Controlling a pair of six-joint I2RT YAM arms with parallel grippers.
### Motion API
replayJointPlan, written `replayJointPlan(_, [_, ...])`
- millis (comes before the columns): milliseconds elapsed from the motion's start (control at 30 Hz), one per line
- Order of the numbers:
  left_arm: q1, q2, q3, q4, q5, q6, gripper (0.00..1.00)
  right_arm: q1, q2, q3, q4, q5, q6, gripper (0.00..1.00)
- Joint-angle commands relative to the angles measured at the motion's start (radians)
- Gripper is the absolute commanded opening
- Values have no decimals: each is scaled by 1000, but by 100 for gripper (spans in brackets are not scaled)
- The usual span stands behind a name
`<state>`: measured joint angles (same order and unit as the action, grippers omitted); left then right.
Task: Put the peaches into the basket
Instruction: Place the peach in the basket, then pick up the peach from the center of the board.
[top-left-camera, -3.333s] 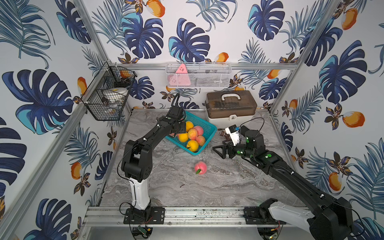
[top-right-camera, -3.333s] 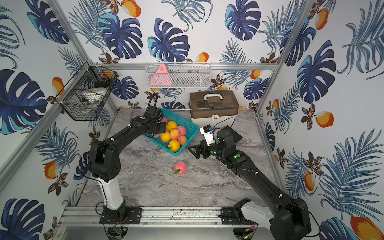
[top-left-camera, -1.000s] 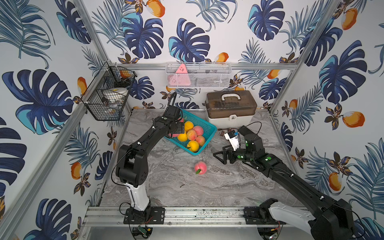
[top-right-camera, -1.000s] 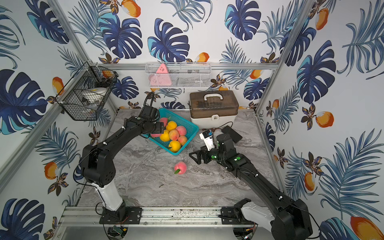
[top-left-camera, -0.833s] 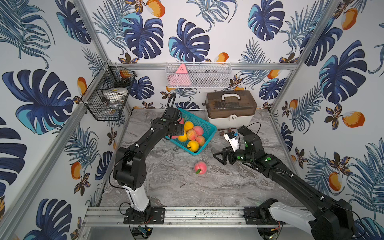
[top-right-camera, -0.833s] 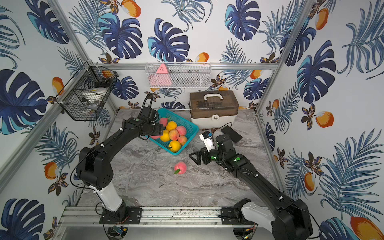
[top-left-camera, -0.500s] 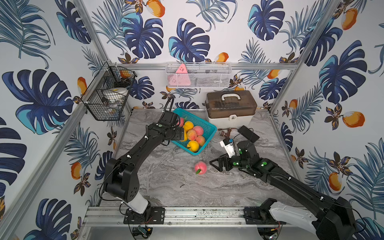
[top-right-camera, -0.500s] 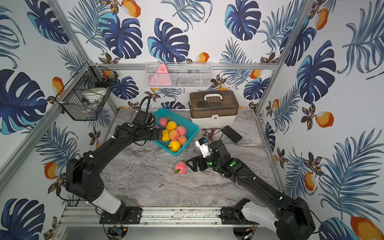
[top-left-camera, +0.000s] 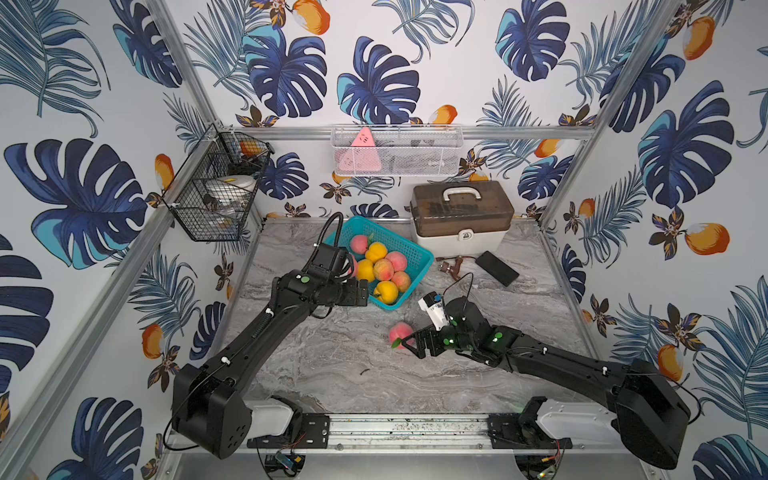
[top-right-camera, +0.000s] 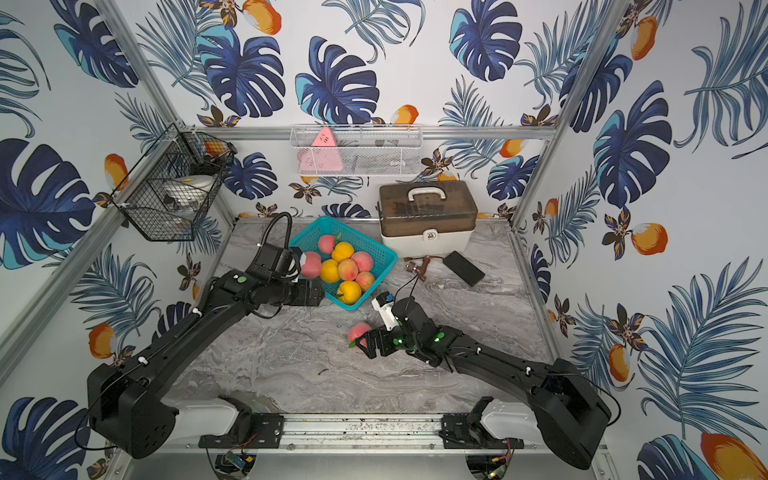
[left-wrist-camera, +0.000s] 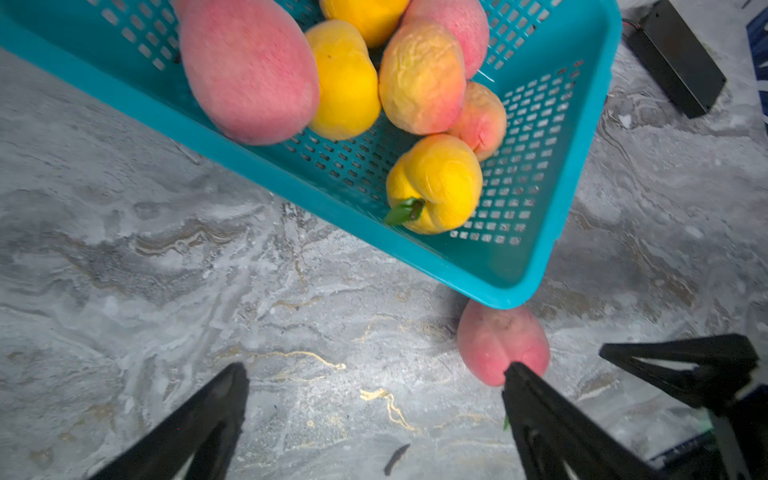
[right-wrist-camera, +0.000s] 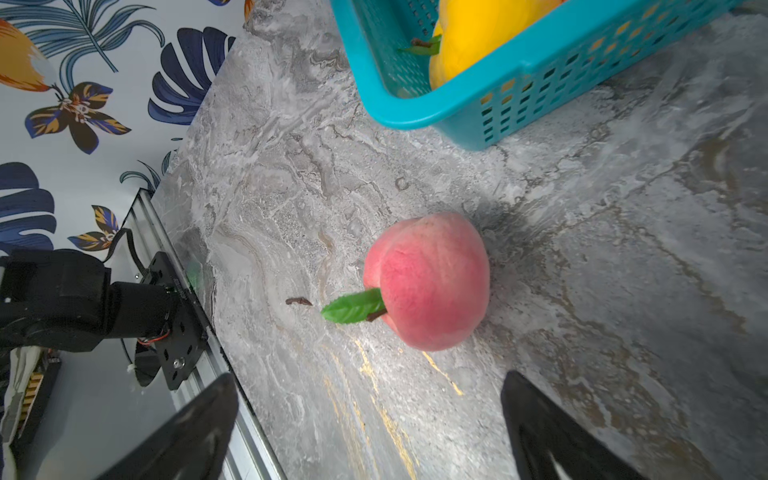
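Showing the only loose peach on the marble table, just off the near corner of the teal basket, in which at least eight peaches lie. The right gripper is empty, its jaws spread wide, low and just beside that fruit. The left gripper, equally wide and empty, hangs at the basket's near long side.

Hazards:
- (a) The fruit is round and free on a smooth top, so one finger arriving first would likely send it rolling.
- (b) A closure set too far to the near left might pinch only the leaf.
- (c) One pink peach overlaps the rim in the left wrist view. Whether it sits securely inside cannot be told, and a knock could tip it out.
- (d) Both arms work the same basket corner, so a carry risks contact between them.

Views: both top views suggest the right fingers touch the fruit. The right wrist view shows it ahead of the tips and apart, its leaf turned away from the basket, with a small dark scrap nearby.
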<state>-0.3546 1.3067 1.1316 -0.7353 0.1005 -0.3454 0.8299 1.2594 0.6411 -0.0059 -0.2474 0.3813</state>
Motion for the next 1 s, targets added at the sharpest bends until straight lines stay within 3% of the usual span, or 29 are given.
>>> replayJointPlan(0, [-15,-23,-26,-23,106,-7,99,5,28,2,75,38,10,100])
replayJointPlan(367, [-23,-96,-143,16,195,-42,99,5,168,51,121,53,6,100])
replayJointPlan(967, [-23,-89,-133,54,213,-83,98,4,312,94,160,68,-18,98])
